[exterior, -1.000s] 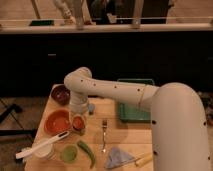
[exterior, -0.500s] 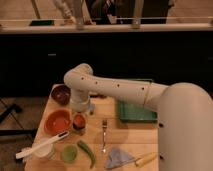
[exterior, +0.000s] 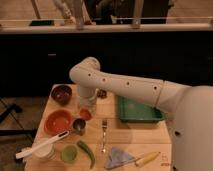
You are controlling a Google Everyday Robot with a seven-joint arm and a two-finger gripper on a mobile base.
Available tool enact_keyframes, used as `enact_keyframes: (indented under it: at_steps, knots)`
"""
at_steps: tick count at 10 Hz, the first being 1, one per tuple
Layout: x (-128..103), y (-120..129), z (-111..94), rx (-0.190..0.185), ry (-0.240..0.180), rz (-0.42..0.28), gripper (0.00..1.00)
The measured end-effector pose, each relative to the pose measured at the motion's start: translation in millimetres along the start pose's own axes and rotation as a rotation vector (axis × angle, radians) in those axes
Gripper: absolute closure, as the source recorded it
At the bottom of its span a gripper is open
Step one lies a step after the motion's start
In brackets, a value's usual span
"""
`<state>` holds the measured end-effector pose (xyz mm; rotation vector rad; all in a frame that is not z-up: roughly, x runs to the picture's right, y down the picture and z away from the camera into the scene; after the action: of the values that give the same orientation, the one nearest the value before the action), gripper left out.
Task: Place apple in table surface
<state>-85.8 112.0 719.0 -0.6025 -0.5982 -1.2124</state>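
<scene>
Camera view, end effector [exterior: 86, 106] closed on apple [exterior: 86, 114] beneath it, over table surface [exterior: 136, 136]

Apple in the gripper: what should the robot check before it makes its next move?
1. Gripper shut on the apple: ok.
2. Apple above the table surface, not over the orange bowl: ok.
3. Apple already resting on the wood: cannot tell.
4. Room beside the landing spot: not ok, the metal cup stands very close to the apple.
5. Green tray apart from the apple: ok.
</scene>
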Motion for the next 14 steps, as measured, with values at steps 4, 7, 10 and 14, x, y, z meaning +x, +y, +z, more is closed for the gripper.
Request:
enact_keyframes:
  at_steps: [4,7,10,14]
  knots:
    - [45.9,35.2,5.2,-0.011,0.038,0.086,1.0]
    - [72.3,44.7,11.0,-0.006,0.038,0.115,1.0]
    - [71.6,44.4,11.7,-0.009,0.036,0.114,1.0]
    - [71.6,44.3,12.0,-0.01,0.036,0.113,1.0]
